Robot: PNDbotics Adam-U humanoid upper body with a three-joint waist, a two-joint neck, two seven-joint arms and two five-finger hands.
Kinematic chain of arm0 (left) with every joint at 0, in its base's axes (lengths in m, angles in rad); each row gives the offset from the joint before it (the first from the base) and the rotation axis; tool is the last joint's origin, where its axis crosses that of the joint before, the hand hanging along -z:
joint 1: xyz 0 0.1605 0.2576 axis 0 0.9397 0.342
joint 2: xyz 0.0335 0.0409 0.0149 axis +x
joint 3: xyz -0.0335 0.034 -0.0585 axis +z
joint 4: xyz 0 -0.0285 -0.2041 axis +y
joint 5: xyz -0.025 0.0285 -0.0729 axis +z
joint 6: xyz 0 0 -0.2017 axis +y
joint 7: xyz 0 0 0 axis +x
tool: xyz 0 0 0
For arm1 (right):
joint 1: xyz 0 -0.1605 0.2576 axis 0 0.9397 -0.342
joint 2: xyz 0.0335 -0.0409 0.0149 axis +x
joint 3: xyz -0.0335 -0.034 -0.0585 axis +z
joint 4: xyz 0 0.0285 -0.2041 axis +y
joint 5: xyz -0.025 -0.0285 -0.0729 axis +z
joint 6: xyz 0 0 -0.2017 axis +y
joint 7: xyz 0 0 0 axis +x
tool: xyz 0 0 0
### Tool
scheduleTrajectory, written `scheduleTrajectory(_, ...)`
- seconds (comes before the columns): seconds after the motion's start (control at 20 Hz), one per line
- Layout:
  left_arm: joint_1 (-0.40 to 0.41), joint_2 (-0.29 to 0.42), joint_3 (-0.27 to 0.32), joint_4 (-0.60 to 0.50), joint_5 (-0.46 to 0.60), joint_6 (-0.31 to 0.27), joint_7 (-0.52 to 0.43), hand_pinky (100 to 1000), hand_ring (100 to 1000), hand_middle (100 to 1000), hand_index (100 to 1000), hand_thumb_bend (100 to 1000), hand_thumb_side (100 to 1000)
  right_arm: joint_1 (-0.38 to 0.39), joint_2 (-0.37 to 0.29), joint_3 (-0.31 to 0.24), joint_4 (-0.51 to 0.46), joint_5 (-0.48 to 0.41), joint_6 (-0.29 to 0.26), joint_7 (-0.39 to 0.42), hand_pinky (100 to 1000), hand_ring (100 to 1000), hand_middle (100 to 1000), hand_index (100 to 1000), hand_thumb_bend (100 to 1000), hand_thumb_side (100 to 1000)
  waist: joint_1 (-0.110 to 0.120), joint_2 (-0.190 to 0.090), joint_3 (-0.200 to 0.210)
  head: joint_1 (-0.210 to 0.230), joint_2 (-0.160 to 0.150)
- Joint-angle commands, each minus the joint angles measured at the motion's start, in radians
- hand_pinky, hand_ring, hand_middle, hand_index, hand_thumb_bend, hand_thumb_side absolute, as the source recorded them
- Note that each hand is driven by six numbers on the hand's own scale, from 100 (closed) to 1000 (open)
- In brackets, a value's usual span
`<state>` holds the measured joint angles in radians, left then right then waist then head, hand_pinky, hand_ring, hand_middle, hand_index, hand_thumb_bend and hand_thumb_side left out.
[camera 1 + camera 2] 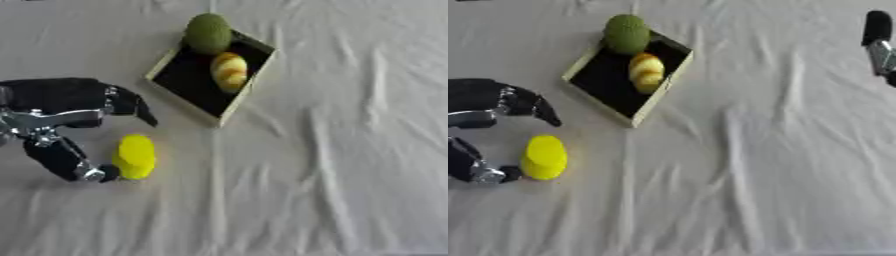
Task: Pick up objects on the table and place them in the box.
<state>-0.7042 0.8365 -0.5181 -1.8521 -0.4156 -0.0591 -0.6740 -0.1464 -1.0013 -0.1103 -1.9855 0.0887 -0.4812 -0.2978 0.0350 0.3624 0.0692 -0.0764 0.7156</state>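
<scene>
A yellow rounded object [136, 156] lies on the white cloth at the left. My left hand [54, 100] comes in from the left edge and stands open beside it. Its thumb [94, 173] is near the object's lower left side, and its fingers [140, 109] reach out above the object, apart from it. The box [181, 101] has a pale rim and a black inside and sits askew at the upper middle. It holds a green round fruit [208, 33] at its far end and a yellow-orange object [229, 71] beside that. Only a small part of my right hand [877, 31] shows at the upper right edge.
A wrinkled white cloth [350, 150] covers the whole table. The near half of the box's black floor [188, 82] is bare.
</scene>
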Motion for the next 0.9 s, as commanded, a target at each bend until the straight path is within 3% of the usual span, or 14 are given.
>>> scheduleTrajectory(0.05, -0.006, 0.007, 0.004, 0.025, -0.028, -0.003, 0.005, 890, 862, 792, 883, 430, 100, -0.010, -0.015, -0.014, -0.015, -0.012, 0.001, 0.009, 978, 911, 637, 882, 100, 100, -0.002, -0.022, -0.001, 0.002, -0.006)
scheduleTrajectory(0.3, -0.002, -0.007, -0.009, 0.069, -0.051, -0.018, -0.004, 892, 866, 800, 888, 429, 100, -0.016, -0.005, -0.012, -0.015, -0.025, 0.007, 0.020, 982, 910, 632, 880, 100, 100, -0.002, -0.021, -0.003, 0.004, -0.005)
scheduleTrajectory(0.85, 0.000, -0.032, -0.021, 0.127, -0.075, -0.036, -0.011, 883, 851, 794, 882, 405, 100, -0.011, 0.024, -0.022, -0.015, -0.042, 0.033, 0.033, 990, 911, 624, 877, 100, 187, -0.002, -0.020, -0.007, 0.010, -0.007)
scheduleTrajectory(0.9, 0.000, -0.033, -0.022, 0.132, -0.077, -0.035, -0.011, 881, 845, 788, 877, 396, 100, -0.010, 0.026, -0.022, -0.015, -0.043, 0.036, 0.033, 991, 910, 623, 877, 100, 226, -0.002, -0.020, -0.007, 0.010, -0.007)
